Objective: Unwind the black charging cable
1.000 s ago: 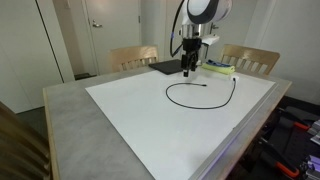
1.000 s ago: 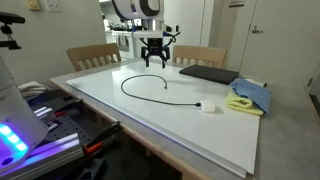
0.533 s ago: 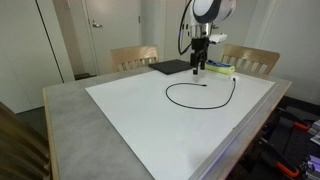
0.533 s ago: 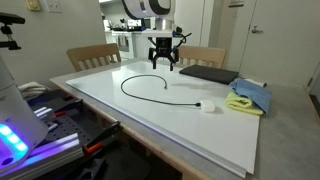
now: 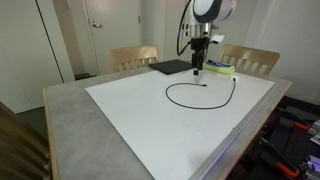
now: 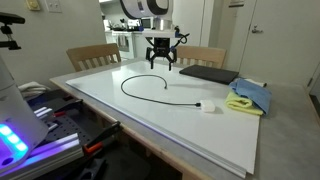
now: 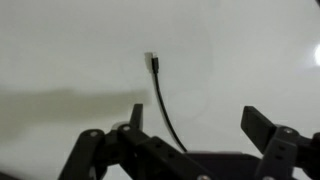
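Starting at the left: note the black cable (image 5: 168, 97), laid flat in one wide open loop on the white board (image 5: 130, 125), toward 1 o'clock from the middle of the board. Not shifted since a second ago. At 12 o'clock from the loop, next to the black pad (image 5: 172, 67), see the gripper (image 5: 197, 70), moved level a little to the right within that second, now hanging nearly without motion. In the wrist view, fingers (image 7: 262, 125) spread wide, holding nothing, with only a plug end (image 7: 152, 62) of the cable lying below. At 3 o'clock from the gripper, a yellow and blue cloth (image 5: 222, 70). Probably let go on purpose; unwinding seems almost finished.
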### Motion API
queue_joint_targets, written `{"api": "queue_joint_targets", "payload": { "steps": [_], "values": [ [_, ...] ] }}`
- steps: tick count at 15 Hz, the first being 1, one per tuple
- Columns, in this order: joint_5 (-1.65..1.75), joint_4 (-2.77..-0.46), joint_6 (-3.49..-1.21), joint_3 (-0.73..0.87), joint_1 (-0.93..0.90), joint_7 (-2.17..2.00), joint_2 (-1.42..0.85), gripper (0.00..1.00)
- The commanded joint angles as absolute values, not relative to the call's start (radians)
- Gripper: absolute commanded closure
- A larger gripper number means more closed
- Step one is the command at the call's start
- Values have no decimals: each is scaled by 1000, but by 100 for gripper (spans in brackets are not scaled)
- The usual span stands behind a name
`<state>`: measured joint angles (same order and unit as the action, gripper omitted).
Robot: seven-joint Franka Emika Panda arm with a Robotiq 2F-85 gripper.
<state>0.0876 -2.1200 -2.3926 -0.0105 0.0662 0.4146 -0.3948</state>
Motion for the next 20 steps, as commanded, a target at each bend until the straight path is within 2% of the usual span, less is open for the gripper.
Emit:
{"api": "queue_joint_targets", "payload": {
  "steps": [1, 5, 8, 20],
  "values": [
    [47, -2208, -2454, -58, 143, 624, -330, 0],
    [-45, -2257, -2497, -70, 194, 776, -300, 0],
    [-15, -2315, -2645, -36, 173, 739, -301, 0],
    [-52, -2491, -3064, -132, 277, 717, -360, 0]
  ]
}}
